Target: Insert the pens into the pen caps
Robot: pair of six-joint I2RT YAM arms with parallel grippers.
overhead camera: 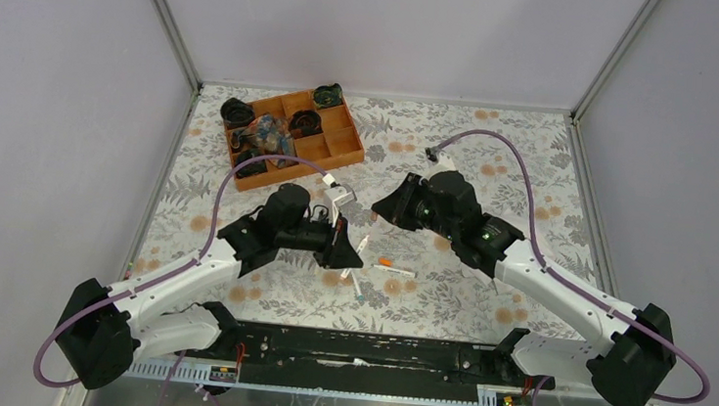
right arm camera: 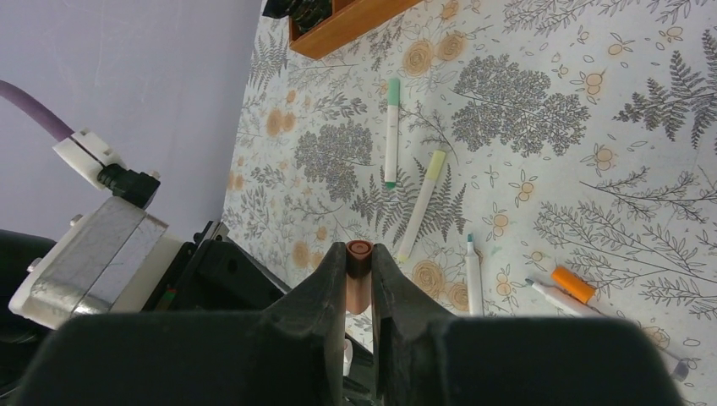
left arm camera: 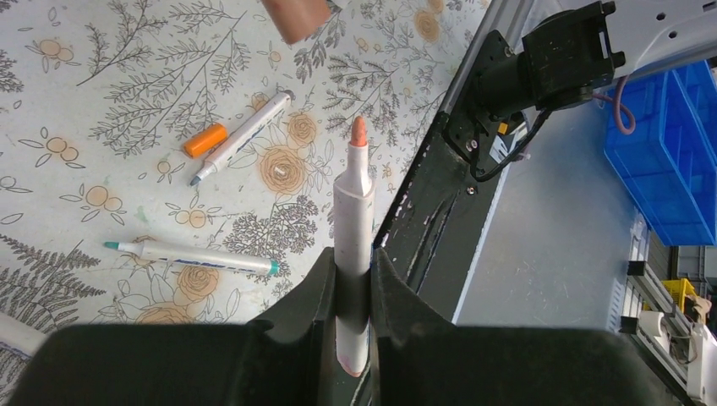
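Note:
My left gripper (left arm camera: 353,258) is shut on a white pen (left arm camera: 354,207), whose salmon-brown tip (left arm camera: 358,134) points away from the wrist. My right gripper (right arm camera: 359,254) is shut on a brown pen cap (right arm camera: 358,269), open end facing out. In the left wrist view that cap (left arm camera: 296,17) hangs up and left of the pen's tip, apart from it. Both grippers (overhead camera: 344,246) (overhead camera: 387,205) meet above mid-table. On the cloth lie an orange cap (left arm camera: 205,139), a blue-tipped pen (left arm camera: 245,135), a teal-tipped pen (left arm camera: 194,255), a green-capped pen (right arm camera: 391,127) and a yellow-capped pen (right arm camera: 423,203).
An orange divided tray (overhead camera: 339,142) with black items stands at the far left of the floral cloth. The black base rail (left arm camera: 423,211) runs along the near edge. A blue bin (left arm camera: 668,144) sits off the table.

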